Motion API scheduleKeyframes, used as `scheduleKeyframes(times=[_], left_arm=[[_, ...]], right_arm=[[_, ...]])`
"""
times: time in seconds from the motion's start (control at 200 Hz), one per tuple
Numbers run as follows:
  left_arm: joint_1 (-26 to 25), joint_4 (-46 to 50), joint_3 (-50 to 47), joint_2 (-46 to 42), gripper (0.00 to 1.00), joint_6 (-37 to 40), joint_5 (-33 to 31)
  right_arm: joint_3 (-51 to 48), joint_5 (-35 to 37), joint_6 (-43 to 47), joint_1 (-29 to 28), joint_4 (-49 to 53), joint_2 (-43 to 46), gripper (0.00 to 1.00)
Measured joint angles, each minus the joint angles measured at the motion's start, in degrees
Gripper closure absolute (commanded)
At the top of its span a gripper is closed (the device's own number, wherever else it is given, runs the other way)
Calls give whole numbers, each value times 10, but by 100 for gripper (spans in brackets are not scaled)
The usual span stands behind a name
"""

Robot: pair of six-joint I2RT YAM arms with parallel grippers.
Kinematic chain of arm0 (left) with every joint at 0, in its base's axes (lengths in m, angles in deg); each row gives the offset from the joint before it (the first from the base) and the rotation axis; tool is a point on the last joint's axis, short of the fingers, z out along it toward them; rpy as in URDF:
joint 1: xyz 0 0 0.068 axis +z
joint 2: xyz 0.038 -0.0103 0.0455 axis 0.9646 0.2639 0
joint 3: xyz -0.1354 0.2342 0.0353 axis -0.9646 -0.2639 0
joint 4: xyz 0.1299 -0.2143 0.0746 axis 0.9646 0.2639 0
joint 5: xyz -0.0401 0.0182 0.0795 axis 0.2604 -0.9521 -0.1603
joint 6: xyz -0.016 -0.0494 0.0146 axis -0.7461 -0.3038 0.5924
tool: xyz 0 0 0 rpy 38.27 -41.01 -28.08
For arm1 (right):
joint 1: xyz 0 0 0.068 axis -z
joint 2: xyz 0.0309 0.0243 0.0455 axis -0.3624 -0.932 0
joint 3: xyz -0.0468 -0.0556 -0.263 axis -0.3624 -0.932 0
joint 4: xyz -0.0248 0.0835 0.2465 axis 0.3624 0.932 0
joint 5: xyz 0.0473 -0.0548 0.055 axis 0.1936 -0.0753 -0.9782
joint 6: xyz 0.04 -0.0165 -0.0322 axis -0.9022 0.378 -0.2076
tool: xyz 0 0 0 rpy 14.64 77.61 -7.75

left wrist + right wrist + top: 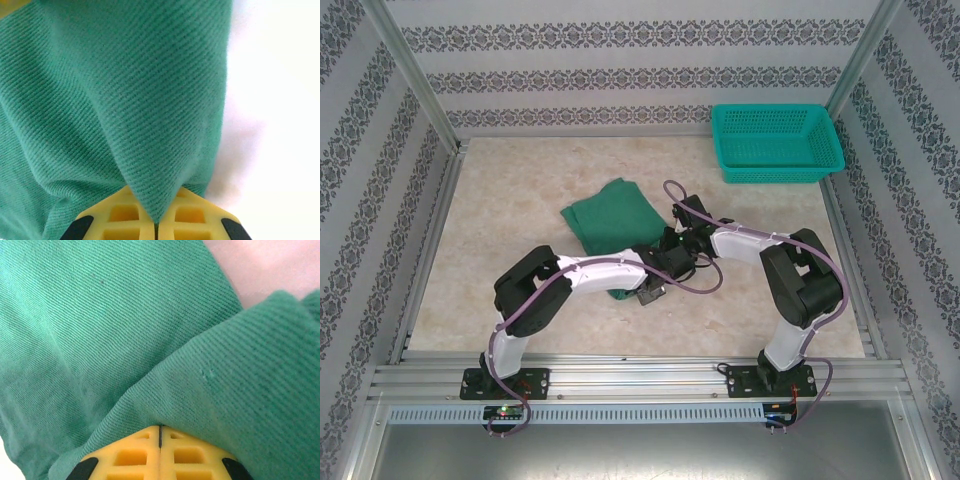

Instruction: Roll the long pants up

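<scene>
The long pants (610, 213) lie as a folded dark green bundle at the middle of the table. Both arms reach in to the bundle's near right edge, and their wrists crowd together there. My left gripper (653, 283) is at the bundle's near corner. In the left wrist view its yellow fingers (125, 217) are shut, with a pointed fold of the pants (150, 125) pinched between them. My right gripper (676, 243) is just beyond it. Its yellow fingers (132, 455) are pressed together against a raised ridge of the pants (210, 385), with their tips in plain view.
A teal mesh basket (776, 142) stands at the back right corner. Patterned walls and metal posts ring the beige table (510, 210). Purple cables (705, 288) loop round the two wrists. Bare tabletop lies left of the pants and in front of them.
</scene>
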Motion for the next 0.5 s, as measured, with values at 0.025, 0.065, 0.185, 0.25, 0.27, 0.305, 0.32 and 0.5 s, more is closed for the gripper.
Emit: scheduleKeyframes(times=[0.025, 0.065, 0.185, 0.25, 0.27, 0.305, 0.32, 0.5], left_arm=[[1, 0, 0, -3, 100, 0, 11], [3, -3, -3, -9, 100, 0, 33], [10, -20, -17, -38, 100, -10, 109], [18, -27, -24, -56, 100, -20, 158], [22, -25, -26, -60, 100, -26, 174], [30, -20, -30, -65, 100, -35, 199], [34, -17, -32, -67, 100, -38, 209], [80, 9, -43, -78, 100, -78, 325]], right_arm=[[0, -1, 0, 3, 3, 2, 100], [0, -5, 2, 7, 10, 5, 100], [0, -18, 12, 21, 54, 22, 92], [0, -22, 16, 31, 75, 33, 72], [0, -28, 21, 37, 82, 38, 64], [0, -31, 21, 46, 92, 52, 53], [-1, -31, 19, 52, 94, 60, 52], [-7, -31, 33, 108, 99, 170, 40]])
